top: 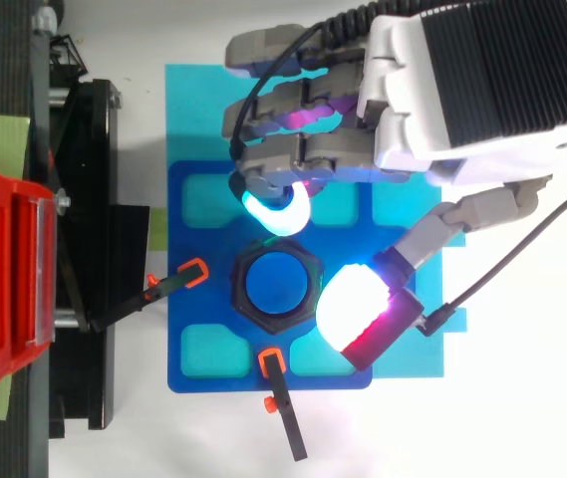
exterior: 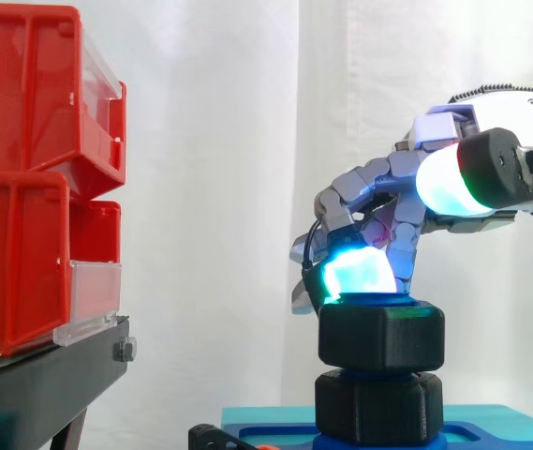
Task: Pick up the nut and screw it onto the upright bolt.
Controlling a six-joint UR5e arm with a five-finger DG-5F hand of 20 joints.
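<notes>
Nut (exterior: pixel 381 337) directly below hand (exterior: pixel 383 202), seated on upright bolt (top: pixel 276 284); axis vertical, so any turning goes about it. Hand not pinching: fingers bent down, cyan pad (exterior: pixel 360 272) resting on nut's top rim, thumb (exterior: pixel 449 180) raised, well apart. Nut black, matte, hexagonal, chunky, plastic by look. Bolt blue, round. Second black collar (exterior: pixel 378 405) beneath nut, on blue base (top: pixel 208 314).

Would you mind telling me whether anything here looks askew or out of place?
Nothing stands out: the nut looks level on the bolt, centred on the blue fixture, with the hand just above it.
</notes>
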